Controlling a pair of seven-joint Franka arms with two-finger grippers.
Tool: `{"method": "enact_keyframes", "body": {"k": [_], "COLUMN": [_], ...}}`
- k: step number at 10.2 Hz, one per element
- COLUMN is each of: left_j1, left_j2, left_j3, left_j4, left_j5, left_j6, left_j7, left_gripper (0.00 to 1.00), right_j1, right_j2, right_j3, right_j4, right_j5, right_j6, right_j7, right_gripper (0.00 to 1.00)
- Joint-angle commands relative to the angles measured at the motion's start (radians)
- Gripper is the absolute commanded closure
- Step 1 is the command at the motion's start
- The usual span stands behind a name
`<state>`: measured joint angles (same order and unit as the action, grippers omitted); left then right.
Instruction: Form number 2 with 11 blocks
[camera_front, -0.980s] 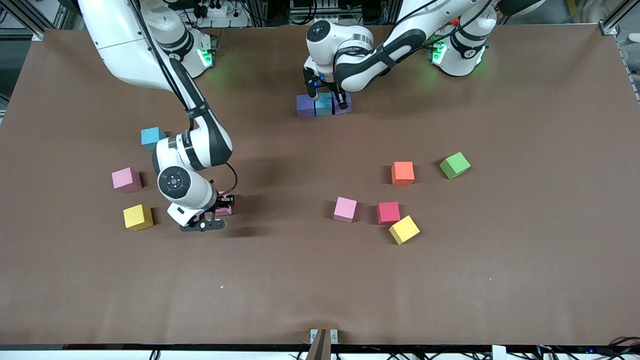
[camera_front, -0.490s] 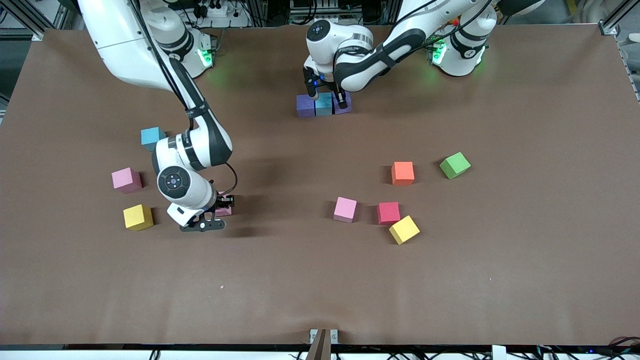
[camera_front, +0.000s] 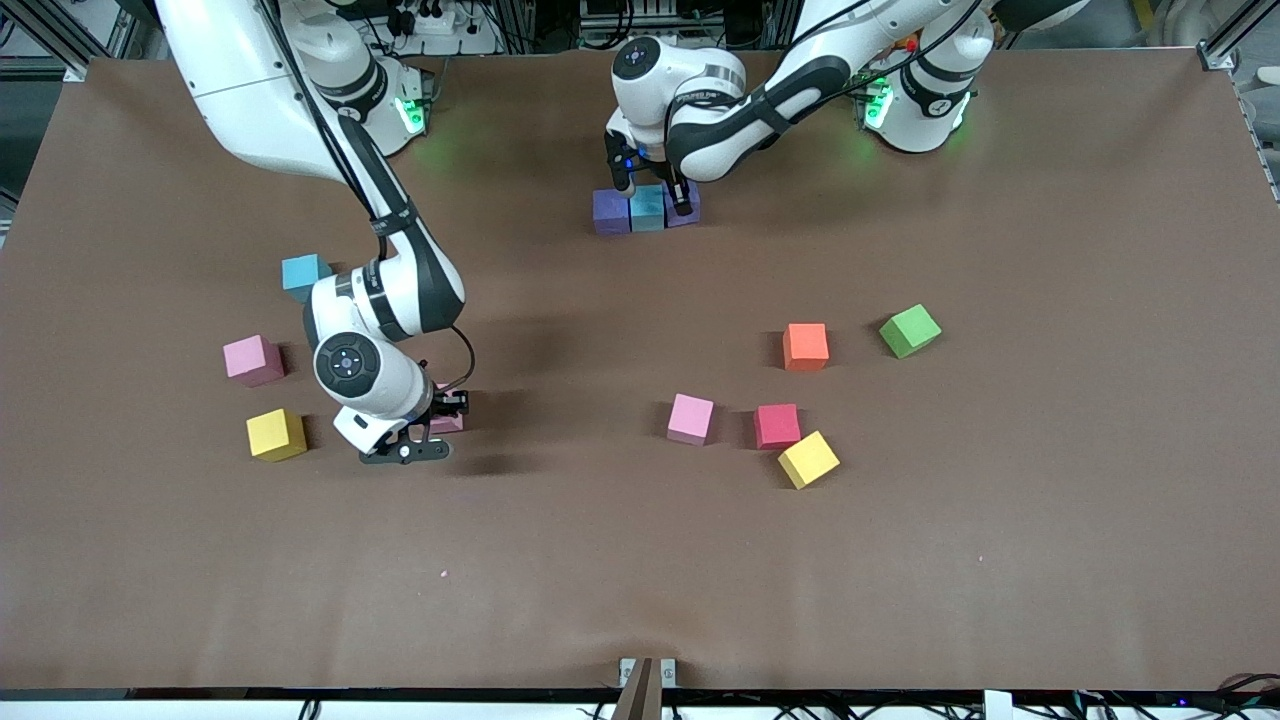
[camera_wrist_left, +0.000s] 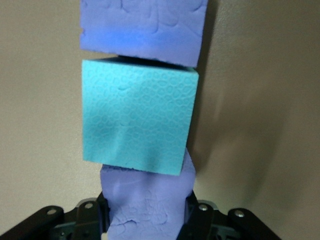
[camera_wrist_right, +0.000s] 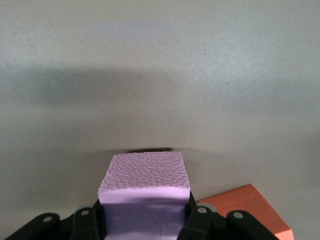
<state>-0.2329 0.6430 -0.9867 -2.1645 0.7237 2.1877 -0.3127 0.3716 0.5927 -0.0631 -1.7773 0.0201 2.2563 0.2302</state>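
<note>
Three blocks are sitting in a touching row near the table (camera_front: 640, 560) edge by the robots' bases: purple (camera_front: 611, 212), sky blue (camera_front: 648, 208), purple (camera_front: 692, 204). The left gripper (camera_front: 652, 198) is clenching the purple block (camera_wrist_left: 146, 210) at the left arm's end of that row. The right gripper (camera_front: 440, 418) is grasping a pink block (camera_wrist_right: 144, 192) low over the table, toward the right arm's end. Other blocks are lying scattered mid-table. Nothing is differing visibly from the earlier frames; both grips are holding.
</note>
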Motion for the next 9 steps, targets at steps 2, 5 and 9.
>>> {"method": "enact_keyframes", "body": {"k": [2, 5, 9], "left_j1": [0.004, 0.004, 0.016], "left_j2": [0.026, 0.026, 0.006], "left_j3": [-0.003, 0.0, -0.006], "left_j4": [0.02, 0.028, 0.023], "left_j5": [0.026, 0.025, 0.022], "left_j6": [0.01, 0.01, -0.003], "left_j7": [0.027, 0.029, 0.017], "left_gripper": [0.67, 0.0, 0.0], "right_j1": [0.001, 0.001, 0.001], "right_j2": [-0.016, -0.016, -0.014], "right_j3": [0.002, 0.002, 0.002], "right_j4": [0.001, 0.002, 0.004], "right_j5": [-0.002, -0.002, -0.002], "right_j6": [-0.02, -0.02, -0.02], "right_j7": [0.02, 0.02, 0.02], "right_gripper": [0.66, 0.66, 0.66]}}
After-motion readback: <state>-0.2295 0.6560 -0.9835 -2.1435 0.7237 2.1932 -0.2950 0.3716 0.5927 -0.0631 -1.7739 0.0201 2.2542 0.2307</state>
